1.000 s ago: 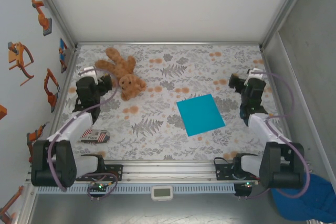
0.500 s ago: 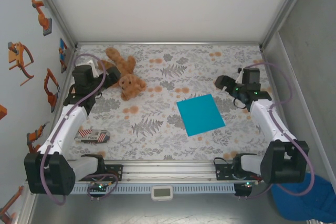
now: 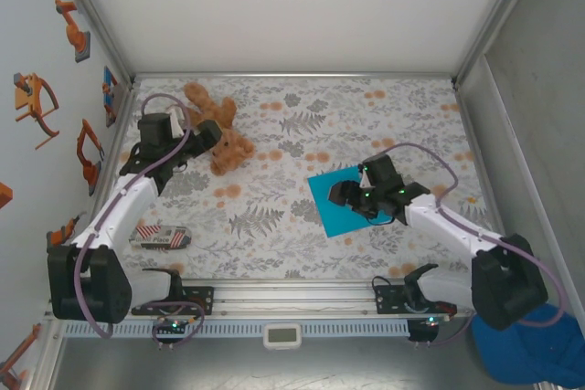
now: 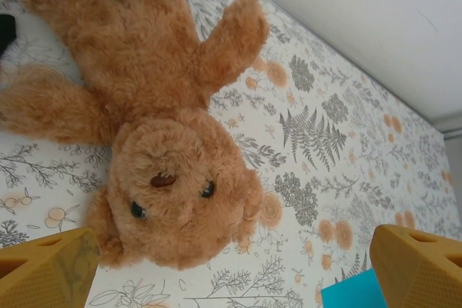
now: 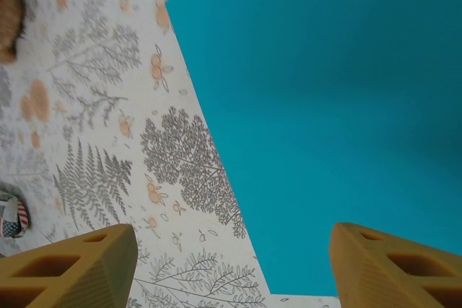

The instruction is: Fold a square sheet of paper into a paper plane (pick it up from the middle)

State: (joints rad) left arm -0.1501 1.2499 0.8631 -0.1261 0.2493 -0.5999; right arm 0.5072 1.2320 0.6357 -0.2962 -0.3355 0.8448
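The square sheet of paper (image 3: 334,220) lies flat on the floral tablecloth, right of centre, plain cyan-blue. My right gripper (image 3: 338,195) hovers over its left part, open, fingers pointing left. In the right wrist view the sheet (image 5: 325,106) spreads across the right side, and the right gripper (image 5: 231,257) straddles its left edge with nothing between the yellow fingers (image 5: 72,268). My left gripper (image 3: 207,136) is open near the teddy bear's head at the back left. The left wrist view has the left gripper (image 4: 231,268) wide apart, and a corner of the sheet (image 4: 354,293) at the bottom.
A brown teddy bear (image 3: 215,125) (image 4: 173,178) lies at the back left. A small red-and-white striped packet (image 3: 162,237) sits near the left arm's base. A dark blue fabric cap (image 3: 539,353) lies outside the frame at the bottom right. Enclosure walls border the table.
My right arm has swung from the right wall in over the sheet, its gripper now above the paper's left part. The left gripper has moved slightly toward the teddy bear's head.
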